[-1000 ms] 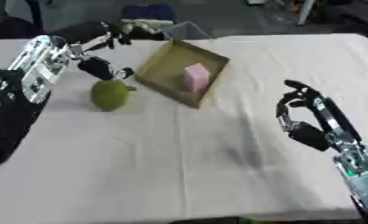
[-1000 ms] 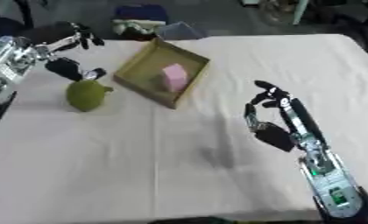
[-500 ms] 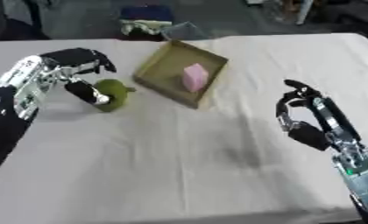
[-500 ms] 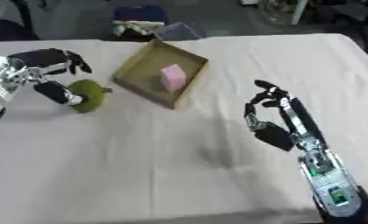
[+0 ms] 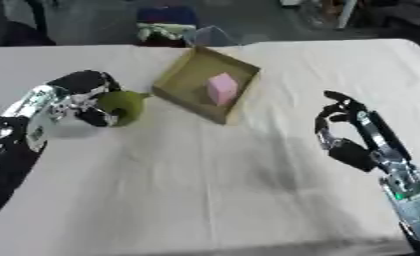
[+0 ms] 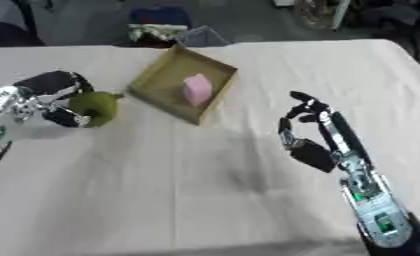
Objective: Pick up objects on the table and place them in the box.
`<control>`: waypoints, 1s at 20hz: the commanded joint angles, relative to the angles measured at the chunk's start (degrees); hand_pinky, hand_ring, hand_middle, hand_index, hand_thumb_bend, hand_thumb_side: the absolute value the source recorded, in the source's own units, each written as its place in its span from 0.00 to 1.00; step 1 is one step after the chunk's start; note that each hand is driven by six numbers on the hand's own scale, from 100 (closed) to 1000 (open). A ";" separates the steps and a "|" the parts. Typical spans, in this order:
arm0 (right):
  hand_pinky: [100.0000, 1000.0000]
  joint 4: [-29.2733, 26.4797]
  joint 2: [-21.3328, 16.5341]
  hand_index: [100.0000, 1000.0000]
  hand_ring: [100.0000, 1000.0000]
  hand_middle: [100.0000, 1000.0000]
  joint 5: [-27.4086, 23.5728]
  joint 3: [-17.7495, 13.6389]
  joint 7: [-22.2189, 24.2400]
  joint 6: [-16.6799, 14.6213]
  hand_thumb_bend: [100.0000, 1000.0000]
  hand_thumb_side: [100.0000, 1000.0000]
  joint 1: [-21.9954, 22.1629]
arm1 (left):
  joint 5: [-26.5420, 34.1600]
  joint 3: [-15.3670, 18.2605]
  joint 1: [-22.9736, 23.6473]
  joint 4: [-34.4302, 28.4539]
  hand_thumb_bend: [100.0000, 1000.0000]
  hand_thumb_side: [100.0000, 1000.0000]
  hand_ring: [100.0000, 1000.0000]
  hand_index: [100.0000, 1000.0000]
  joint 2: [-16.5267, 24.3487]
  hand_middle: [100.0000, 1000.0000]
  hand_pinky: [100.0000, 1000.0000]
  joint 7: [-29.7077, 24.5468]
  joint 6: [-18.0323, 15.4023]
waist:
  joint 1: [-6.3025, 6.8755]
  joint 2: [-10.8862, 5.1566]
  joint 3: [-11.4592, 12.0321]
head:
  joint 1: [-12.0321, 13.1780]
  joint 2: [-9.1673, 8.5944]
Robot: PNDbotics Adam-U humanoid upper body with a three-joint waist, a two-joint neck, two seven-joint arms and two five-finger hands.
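A green pear-like fruit (image 5: 123, 106) lies on the white tablecloth at the left. My left hand (image 5: 78, 97) is at its left side with fingers curled around it. To the right of the fruit lies a shallow tan box (image 5: 187, 80), tilted, with a pink block (image 5: 220, 88) inside it. My right hand (image 5: 346, 135) hovers over the cloth at the right, fingers relaxed and holding nothing.
The white table (image 5: 205, 195) stretches wide in front. Past its far edge sits a dark bundle with green and white cloth (image 5: 165, 27). Dark floor and furniture legs lie beyond.
My left hand came down from the far edge of the table and closed around the green fruit. The right hand has stayed where it was.
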 commanded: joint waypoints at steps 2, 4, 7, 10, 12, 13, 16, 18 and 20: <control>0.74 -0.72 -1.01 0.93 0.81 0.58 0.37 -0.49 -0.15 -0.07 0.00 0.41 -0.69 | 2.21 0.65 -1.45 -3.13 0.00 0.14 0.41 0.54 1.41 0.41 0.56 2.46 0.59 | 0.00 -0.81 -0.03 | -0.24 0.29; 0.74 -0.71 -1.03 0.93 0.81 0.58 0.38 -0.48 -0.15 -0.08 0.00 0.41 -0.64 | 3.57 1.18 -2.42 -5.31 0.00 0.13 0.41 0.53 1.83 0.40 0.56 2.96 1.25 | 0.01 -0.86 0.00 | -0.33 0.29; 0.74 -0.66 -1.03 0.93 0.81 0.58 0.34 -0.42 -0.04 -0.10 0.00 0.41 -0.59 | 5.13 1.91 -4.66 -7.45 0.00 0.12 0.39 0.53 2.06 0.39 0.56 3.84 2.69 | 0.00 -0.96 0.05 | -0.42 0.29; 0.74 -0.55 -1.00 0.93 0.81 0.58 0.21 -0.33 0.05 -0.08 0.00 0.41 -0.54 | 5.91 2.02 -8.27 -6.29 0.00 0.13 0.39 0.53 0.71 0.38 0.56 4.85 4.09 | -0.06 -1.07 0.08 | -0.32 0.29; 0.74 -0.48 -0.89 0.93 0.81 0.58 0.11 -0.23 0.14 -0.09 0.00 0.41 -0.63 | 5.77 1.55 -11.17 -3.54 0.00 0.14 0.40 0.54 -1.55 0.39 0.56 5.99 4.67 | -0.17 -1.09 -0.10 | -0.16 0.29; 0.74 -0.45 -0.81 0.93 0.81 0.58 0.08 -0.18 0.18 -0.10 0.00 0.41 -0.71 | 5.49 1.24 -12.56 -1.81 0.00 0.15 0.40 0.55 -2.92 0.40 0.56 6.56 4.72 | -0.23 -1.07 -0.26 | -0.05 0.29; 0.74 -0.46 -0.45 0.93 0.81 0.58 0.00 -0.01 0.32 -0.16 0.00 0.41 -0.90 | 2.44 0.50 -16.23 4.02 0.00 0.15 0.42 0.57 -7.23 0.41 0.57 8.18 4.29 | -0.40 -0.99 -0.81 | 0.44 0.29; 0.74 -0.52 -0.20 0.93 0.81 0.58 -0.06 0.16 0.46 -0.23 0.00 0.41 -0.97 | -0.39 0.40 -17.98 7.71 0.00 0.15 0.44 0.59 -9.80 0.43 0.58 9.89 3.91 | -0.48 -0.92 -1.19 | 0.82 0.29; 0.74 -0.63 0.04 0.93 0.81 0.58 -0.13 0.30 0.59 -0.30 0.00 0.41 -0.98 | -4.09 0.76 -19.49 12.16 0.00 0.15 0.45 0.60 -12.52 0.45 0.58 12.13 3.94 | -0.56 -0.85 -1.53 | 1.15 0.29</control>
